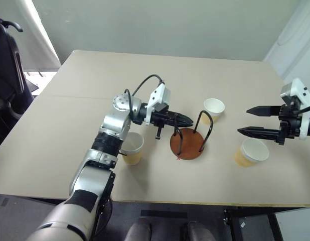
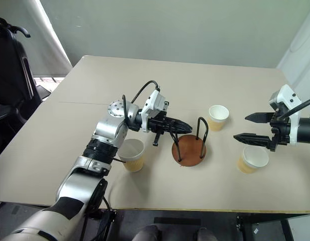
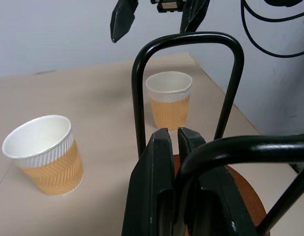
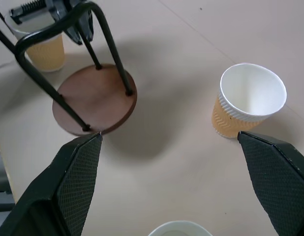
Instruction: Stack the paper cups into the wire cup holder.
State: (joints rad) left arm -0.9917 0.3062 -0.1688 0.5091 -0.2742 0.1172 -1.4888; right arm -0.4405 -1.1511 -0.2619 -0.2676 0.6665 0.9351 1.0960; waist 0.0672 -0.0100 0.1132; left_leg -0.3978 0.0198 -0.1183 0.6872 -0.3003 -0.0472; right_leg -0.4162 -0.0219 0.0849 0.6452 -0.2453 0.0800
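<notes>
Left eye view shows the holder at the centre of the table with nothing in it: the disc base is bare between the two wire loops. All three cups stand upright on the table, well apart from one another, so by my reading no cup is stacked yet and the whole job remains.

One cup sits left of centre, just beside the left forearm. A second cup stands right of centre, a little above the holder in the frame. The third cup is at the lower right, just below the right claw.

The left claw has its fingers closed on the holder's nearer wire loop, pointing toward the right of the frame. Its tips lie at the nearer wire loop, just above the left edge of the base. In the left wrist view that loop crosses right in front of the closed fingers.

The right claw is spread wide and empty, pointing left from the right edge, the holder well to its left.
</notes>
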